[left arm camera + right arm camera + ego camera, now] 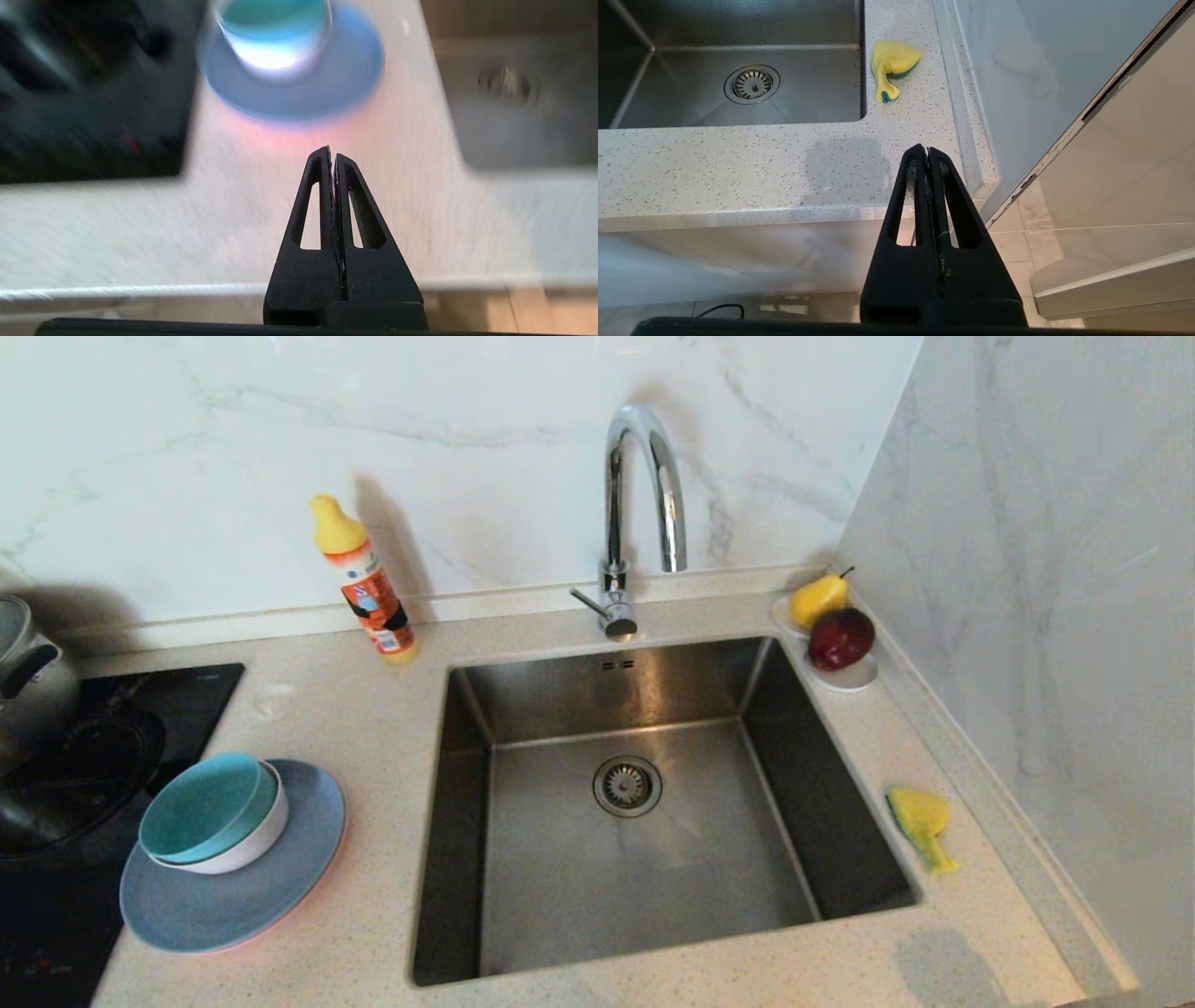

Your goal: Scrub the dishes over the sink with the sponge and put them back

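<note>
The dishes stand stacked on the counter left of the sink (560,887): a teal bowl (201,805) nested in a pale bowl (254,845), on a grey-blue plate (238,901). A thin salmon-pink rim (289,926) shows beneath it. The bent yellow sponge (920,817) lies on the counter right of the sink. Neither gripper shows in the head view. My left gripper (332,151) is shut and empty above the counter's front part, short of the blurred plate (336,84) and teal bowl (273,18). My right gripper (927,150) is shut and empty over the counter's front edge, short of the sponge (892,65).
A curved chrome tap (644,495) stands behind the sink. An orange bottle with a yellow cap (366,583) is at the back left. A steel pot (28,681) sits on the black hob (112,709). A white dish (851,678) with a pear and an apple is at the back right. A marble wall (1046,616) closes the right side.
</note>
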Motion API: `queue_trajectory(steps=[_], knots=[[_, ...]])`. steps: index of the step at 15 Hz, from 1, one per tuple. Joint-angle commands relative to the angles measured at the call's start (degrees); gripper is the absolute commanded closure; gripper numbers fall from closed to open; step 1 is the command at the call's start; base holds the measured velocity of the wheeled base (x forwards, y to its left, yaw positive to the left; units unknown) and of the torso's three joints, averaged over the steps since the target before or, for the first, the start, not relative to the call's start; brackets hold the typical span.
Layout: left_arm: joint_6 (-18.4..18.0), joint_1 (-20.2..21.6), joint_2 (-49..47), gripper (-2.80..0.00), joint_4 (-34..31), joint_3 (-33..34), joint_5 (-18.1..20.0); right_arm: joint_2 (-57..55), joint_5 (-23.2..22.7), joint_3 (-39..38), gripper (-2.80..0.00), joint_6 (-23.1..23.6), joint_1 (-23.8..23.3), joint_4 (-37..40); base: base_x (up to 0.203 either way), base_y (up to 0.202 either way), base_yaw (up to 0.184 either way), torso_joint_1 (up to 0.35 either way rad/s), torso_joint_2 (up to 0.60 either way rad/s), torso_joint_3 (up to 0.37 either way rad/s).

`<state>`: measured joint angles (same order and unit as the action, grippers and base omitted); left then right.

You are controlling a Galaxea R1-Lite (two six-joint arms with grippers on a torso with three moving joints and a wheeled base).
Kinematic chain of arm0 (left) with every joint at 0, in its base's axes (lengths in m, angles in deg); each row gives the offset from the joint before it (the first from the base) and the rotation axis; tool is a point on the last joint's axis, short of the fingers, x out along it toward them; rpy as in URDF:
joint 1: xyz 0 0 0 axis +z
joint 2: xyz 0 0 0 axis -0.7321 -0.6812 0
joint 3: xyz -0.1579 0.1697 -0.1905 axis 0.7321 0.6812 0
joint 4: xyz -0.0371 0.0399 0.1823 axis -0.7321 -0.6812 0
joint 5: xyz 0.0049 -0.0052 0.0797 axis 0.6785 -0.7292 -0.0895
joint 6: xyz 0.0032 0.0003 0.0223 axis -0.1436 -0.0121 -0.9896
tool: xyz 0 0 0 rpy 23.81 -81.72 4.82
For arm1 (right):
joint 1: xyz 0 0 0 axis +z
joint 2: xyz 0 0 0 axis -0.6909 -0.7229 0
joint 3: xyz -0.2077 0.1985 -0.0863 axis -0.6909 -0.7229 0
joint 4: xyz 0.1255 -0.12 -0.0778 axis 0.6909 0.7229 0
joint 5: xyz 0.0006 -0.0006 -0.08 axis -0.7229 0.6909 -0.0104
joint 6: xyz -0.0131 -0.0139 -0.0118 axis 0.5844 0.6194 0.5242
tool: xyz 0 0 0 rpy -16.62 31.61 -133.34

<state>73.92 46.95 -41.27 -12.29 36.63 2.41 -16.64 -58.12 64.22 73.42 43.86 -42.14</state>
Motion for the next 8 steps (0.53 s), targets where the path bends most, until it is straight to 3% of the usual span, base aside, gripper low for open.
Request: queue_trajectory(steps=[1,4,8], knots=[[-0.19,0.10,1.86,0.00,0.36,3.42,6.01,0.10,0.00,0.00,0.00,0.04,0.02,-0.02,0.000,0.000,0.000,0.000,0.00,0.000],[-2.83,0.11,1.86,0.00,0.15,3.53,5.60,0.10,0.00,0.00,0.00,0.69,0.02,0.28,0.000,0.000,0.000,0.000,0.00,0.000],[-2.13,0.11,1.86,0.00,0.59,3.72,5.24,0.10,0.09,0.00,0.00,-0.24,0.02,0.24,0.000,0.000,0.000,0.000,0.00,0.000]])
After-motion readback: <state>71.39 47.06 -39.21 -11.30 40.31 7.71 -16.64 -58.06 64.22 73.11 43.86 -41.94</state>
